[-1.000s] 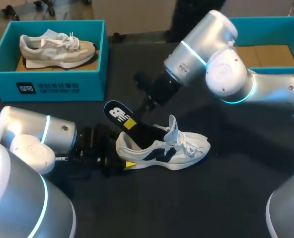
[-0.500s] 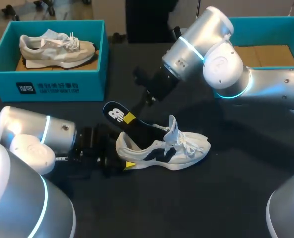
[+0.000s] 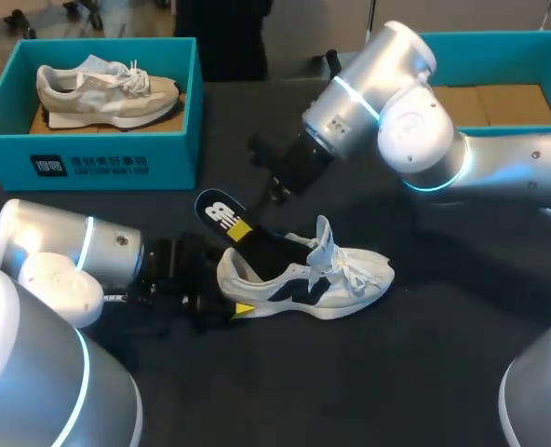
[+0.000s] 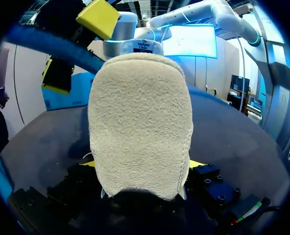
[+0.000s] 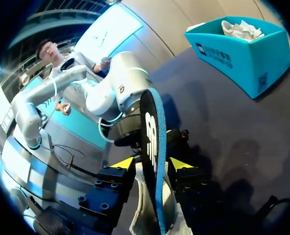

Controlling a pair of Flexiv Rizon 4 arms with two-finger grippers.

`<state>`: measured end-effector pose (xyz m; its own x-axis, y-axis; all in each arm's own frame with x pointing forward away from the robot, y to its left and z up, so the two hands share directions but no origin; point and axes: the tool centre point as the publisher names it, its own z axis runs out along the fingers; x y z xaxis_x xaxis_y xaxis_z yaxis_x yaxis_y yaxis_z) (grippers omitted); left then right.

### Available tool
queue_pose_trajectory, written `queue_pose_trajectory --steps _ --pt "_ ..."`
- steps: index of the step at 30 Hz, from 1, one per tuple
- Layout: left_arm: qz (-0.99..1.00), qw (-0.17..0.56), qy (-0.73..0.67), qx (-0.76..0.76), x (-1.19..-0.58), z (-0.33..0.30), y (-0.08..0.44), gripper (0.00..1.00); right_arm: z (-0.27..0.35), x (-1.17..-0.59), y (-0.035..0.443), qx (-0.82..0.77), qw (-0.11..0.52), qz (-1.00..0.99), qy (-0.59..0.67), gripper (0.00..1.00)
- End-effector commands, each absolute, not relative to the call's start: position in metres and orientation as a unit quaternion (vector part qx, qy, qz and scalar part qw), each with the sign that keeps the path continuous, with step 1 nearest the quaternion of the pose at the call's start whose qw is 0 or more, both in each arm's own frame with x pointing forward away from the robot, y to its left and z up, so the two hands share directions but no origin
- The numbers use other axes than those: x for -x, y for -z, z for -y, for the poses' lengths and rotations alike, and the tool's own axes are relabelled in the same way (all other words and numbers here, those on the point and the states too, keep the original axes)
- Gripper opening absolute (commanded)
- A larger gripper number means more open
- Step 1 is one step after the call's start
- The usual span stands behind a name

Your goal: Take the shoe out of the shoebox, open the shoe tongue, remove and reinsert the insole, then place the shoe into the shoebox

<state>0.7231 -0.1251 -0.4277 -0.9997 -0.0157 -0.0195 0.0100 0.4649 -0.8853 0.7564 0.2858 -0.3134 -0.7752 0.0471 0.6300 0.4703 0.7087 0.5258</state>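
The shoe (image 3: 317, 275) sat on the desk (image 3: 396, 372), and my left tool (image 4: 140, 169) clamped its heel from both sides, to steady it, I judged. Just above that heel, my right tool (image 5: 151, 164) pinched the insole's (image 3: 234, 223) raised end; its toe end sat inside the shoe, angled to slide. The shoebox (image 3: 99, 154) stood well behind the shoe.
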Motion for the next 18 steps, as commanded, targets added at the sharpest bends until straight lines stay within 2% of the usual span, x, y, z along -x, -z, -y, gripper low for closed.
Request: queue_pose_trajectory --steps 1,5,6,7,8,12,18 --pt "-0.856 0.013 0.516 0.002 -0.722 0.127 0.433 0.00 -0.288 -0.758 0.316 0.144 0.308 0.874 0.347 0.40" --pt "-0.856 0.013 0.516 0.002 -0.722 0.127 0.433 0.00 -0.285 -0.756 0.317 0.148 0.311 0.873 0.346 0.34" --pt "-0.856 0.013 0.516 0.002 -0.722 0.127 0.433 0.00 -0.285 -0.756 0.317 0.149 0.311 0.873 0.345 0.24" --pt "-0.856 0.013 0.516 0.002 -0.722 0.127 0.433 0.00 -0.285 -0.757 0.317 0.149 0.310 0.873 0.344 0.04" --pt "-0.856 0.013 0.516 0.002 -0.722 0.127 0.433 0.00 -0.285 -0.757 0.317 0.150 0.310 0.874 0.344 0.00" --pt "-0.856 0.013 0.516 0.002 -0.722 0.127 0.433 0.00 -0.287 -0.760 0.313 0.148 0.305 0.875 0.346 0.00" --pt "-0.856 0.013 0.516 0.002 -0.722 0.127 0.433 0.00 -0.297 -0.764 0.286 0.178 0.260 0.863 0.394 0.00"
